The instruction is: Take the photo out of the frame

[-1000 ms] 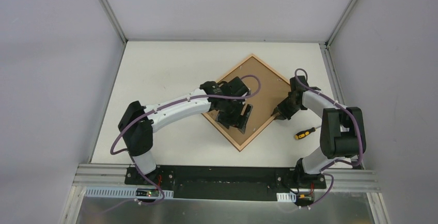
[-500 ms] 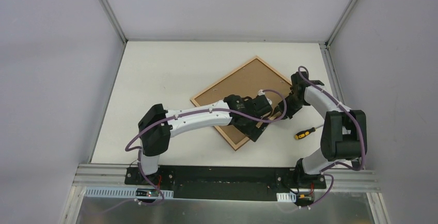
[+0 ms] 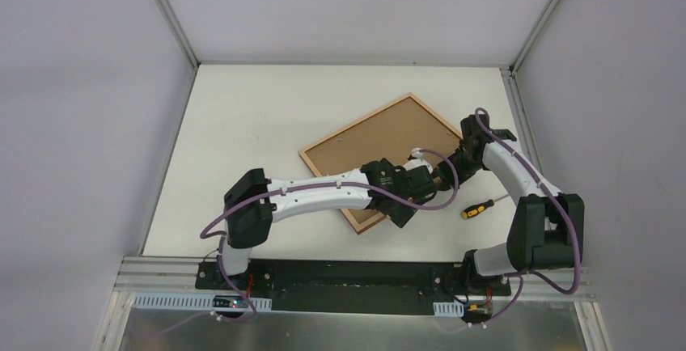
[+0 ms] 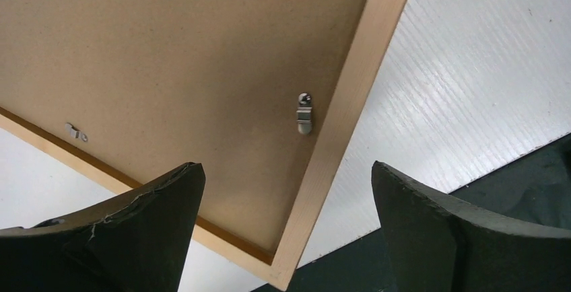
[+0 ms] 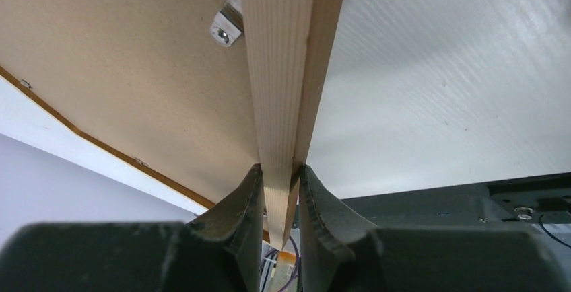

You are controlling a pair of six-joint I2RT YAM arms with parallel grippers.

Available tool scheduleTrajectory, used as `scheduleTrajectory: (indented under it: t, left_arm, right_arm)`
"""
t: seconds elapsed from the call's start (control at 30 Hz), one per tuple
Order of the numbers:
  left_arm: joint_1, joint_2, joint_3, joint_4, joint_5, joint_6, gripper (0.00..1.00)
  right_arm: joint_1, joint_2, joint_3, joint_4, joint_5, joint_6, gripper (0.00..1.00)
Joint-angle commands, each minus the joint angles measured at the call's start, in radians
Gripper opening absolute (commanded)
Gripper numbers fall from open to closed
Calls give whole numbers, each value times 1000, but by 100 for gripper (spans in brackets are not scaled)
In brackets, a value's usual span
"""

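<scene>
The left gripper [image 4: 286, 167] is spread wide and holds nothing. A small metal turn clip [image 4: 304, 114] sits straight ahead between its jaws, at the centre of the left wrist view, its long axis nearly parallel to the wooden rail just right of it. The right gripper [image 5: 277, 174] is clenched on the edge rail of the frame [image 3: 380, 137], which lies back-up at centre right of the overhead view. The photo is hidden under the backing board [image 4: 168, 50]. The left arm looks better placed for that clip. A screwdriver [image 3: 477, 208] lies at lower right. No writing is readable.
</scene>
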Motion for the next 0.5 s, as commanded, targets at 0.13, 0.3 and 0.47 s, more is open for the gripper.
scheduleTrajectory:
  t: [0.13,0.3,0.47]
  left_arm:
    - [-107,104,92,-82,-216,45,98]
    - [-171,207,160,-160,-505,109,95]
    - [-181,267,188,-181,-679,175,87]
  right_arm:
    - [3,-81,31,-75,-120,59,0]
    - [2,-83,47,-106,-137,58,0]
    - [3,-94,59,-116,-135,58,0]
